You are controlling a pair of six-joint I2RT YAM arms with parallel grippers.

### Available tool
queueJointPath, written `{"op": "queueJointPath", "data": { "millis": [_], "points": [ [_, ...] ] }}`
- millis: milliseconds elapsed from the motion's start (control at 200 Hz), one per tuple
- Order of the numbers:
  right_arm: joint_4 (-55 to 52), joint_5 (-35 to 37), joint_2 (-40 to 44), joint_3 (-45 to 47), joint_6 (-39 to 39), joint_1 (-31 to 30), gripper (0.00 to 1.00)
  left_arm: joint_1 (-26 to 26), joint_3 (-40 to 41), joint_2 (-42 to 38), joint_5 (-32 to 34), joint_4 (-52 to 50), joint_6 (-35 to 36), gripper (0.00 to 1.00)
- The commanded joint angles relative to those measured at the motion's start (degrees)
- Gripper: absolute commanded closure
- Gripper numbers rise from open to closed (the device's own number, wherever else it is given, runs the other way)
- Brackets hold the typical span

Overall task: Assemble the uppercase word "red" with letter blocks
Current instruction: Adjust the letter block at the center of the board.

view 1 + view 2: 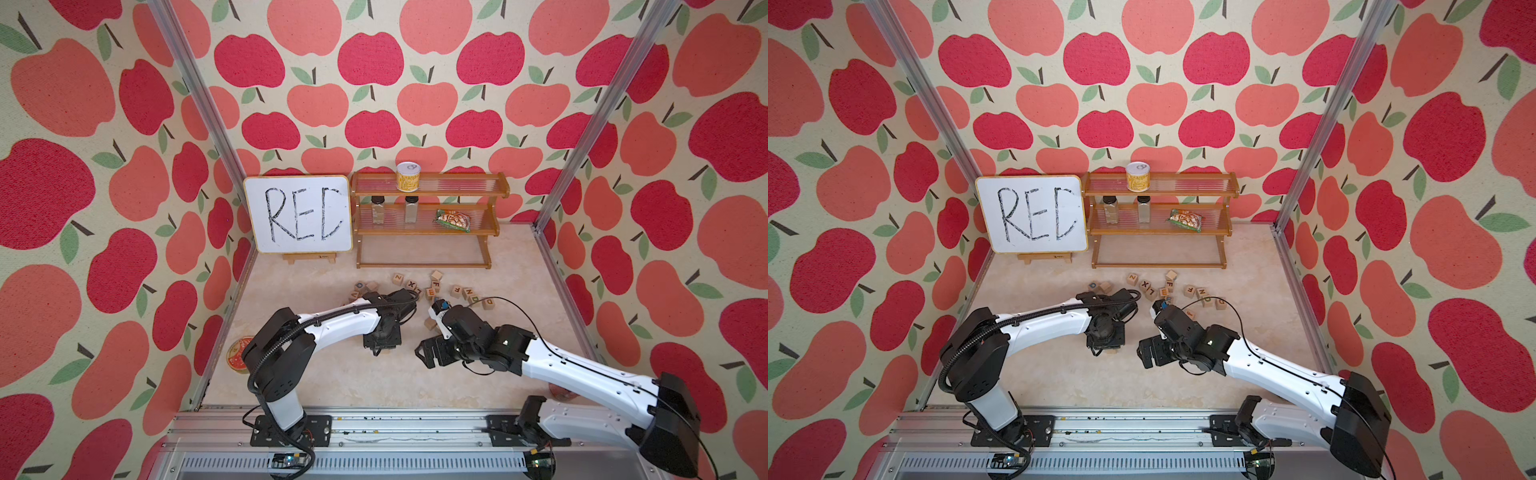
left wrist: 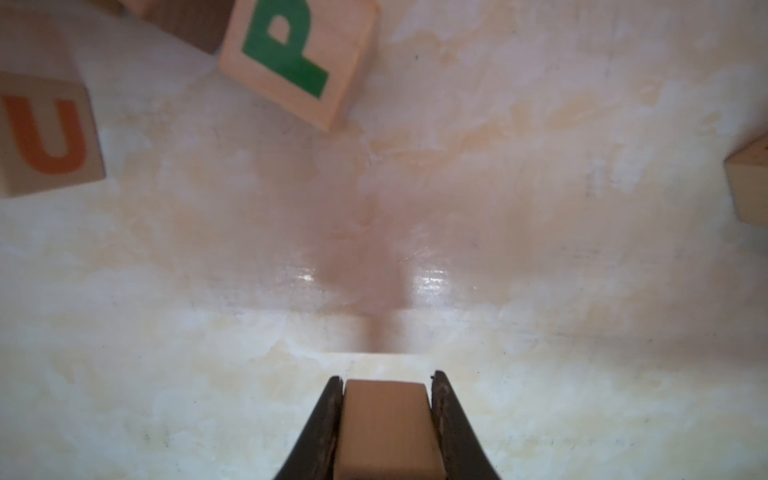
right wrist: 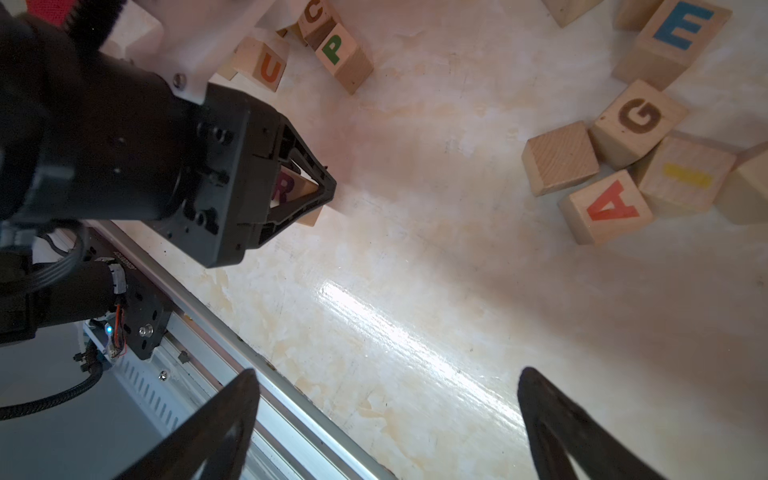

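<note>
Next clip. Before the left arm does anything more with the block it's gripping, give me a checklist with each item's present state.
1. left gripper shut on the R block, block seated squarely between the fingers: ok.
2. Held letter reads R, as the right wrist view shows: ok.
3. Held block lifted or touching the table: cannot tell.
4. Bare table ahead of the held block, with the P block and U block apart from it: ok.
5. right gripper open and holding nothing: ok.
6. E block in view, letter up, among the loose blocks: ok.
</note>
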State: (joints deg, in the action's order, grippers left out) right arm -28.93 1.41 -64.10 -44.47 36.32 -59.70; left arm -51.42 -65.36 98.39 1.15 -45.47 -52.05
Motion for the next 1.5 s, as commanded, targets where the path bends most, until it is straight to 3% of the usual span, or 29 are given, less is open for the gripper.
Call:
{"op": "queueJointPath", "data": {
  "millis": [0, 790, 1376, 1496],
  "points": [
    [0.33, 0.56, 0.61, 1.06, 1.35, -0.92, 0.01, -1.24, -1.09, 1.09, 2.67, -0.39, -2.26, 0.78],
    [-2.23, 2.98, 4.9, 2.84, 3.84, -3.21, 0.01, -3.4, 7.27, 2.66, 7.73, 9.46, -2.16, 0.75],
    [-2.32, 3.75, 5.48, 3.16, 4.67, -3.28, 0.01, -3.39, 6.89, 2.07, 7.47, 9.59, -1.82, 0.37],
    [-2.36, 3.95, 5.38, 2.99, 4.67, -3.31, 0.01, -3.36, 6.49, 1.24, 7.77, 9.19, -1.59, 0.2]
  ]
}}
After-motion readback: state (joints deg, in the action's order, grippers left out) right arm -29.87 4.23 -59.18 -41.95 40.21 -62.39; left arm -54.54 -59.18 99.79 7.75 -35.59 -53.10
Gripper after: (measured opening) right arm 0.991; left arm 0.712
